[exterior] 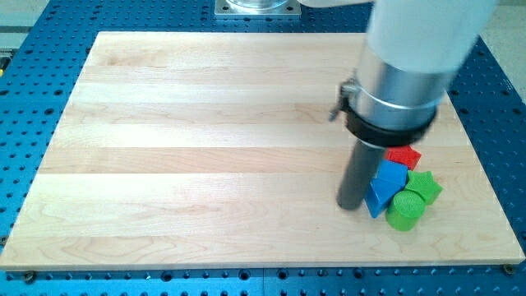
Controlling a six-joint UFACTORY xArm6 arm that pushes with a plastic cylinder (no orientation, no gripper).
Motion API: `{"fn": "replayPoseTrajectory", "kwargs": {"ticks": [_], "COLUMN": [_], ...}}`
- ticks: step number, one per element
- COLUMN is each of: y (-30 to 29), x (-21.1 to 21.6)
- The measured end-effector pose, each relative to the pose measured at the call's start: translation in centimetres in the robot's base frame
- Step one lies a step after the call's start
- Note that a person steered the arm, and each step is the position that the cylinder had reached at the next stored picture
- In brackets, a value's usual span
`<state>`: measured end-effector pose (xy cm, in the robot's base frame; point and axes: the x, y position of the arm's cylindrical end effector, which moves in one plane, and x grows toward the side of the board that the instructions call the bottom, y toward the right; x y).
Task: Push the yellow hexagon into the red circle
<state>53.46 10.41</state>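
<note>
My tip (351, 205) rests on the wooden board (205, 148) at the view's lower right, touching or nearly touching the left side of a blue block (385, 186). A red block (404, 155) lies just above the blue one, partly hidden by the arm's collar, so I cannot make out its shape. A green star-like block (426, 186) and a green round block (406, 210) sit to the right of and below the blue one. These blocks form one tight cluster. No yellow hexagon shows; it may be hidden behind the arm.
The arm's wide white and silver body (411, 57) covers the board's upper right. A blue perforated table (33, 99) surrounds the board. The board's right edge lies close to the cluster.
</note>
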Motion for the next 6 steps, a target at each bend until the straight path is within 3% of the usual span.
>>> {"fn": "replayPoseTrajectory", "kwargs": {"ticks": [2,3,5,6], "y": [0.7,5.8,10.6,10.2], "x": [-16.2,-19.5,-22.5,-17.7]}}
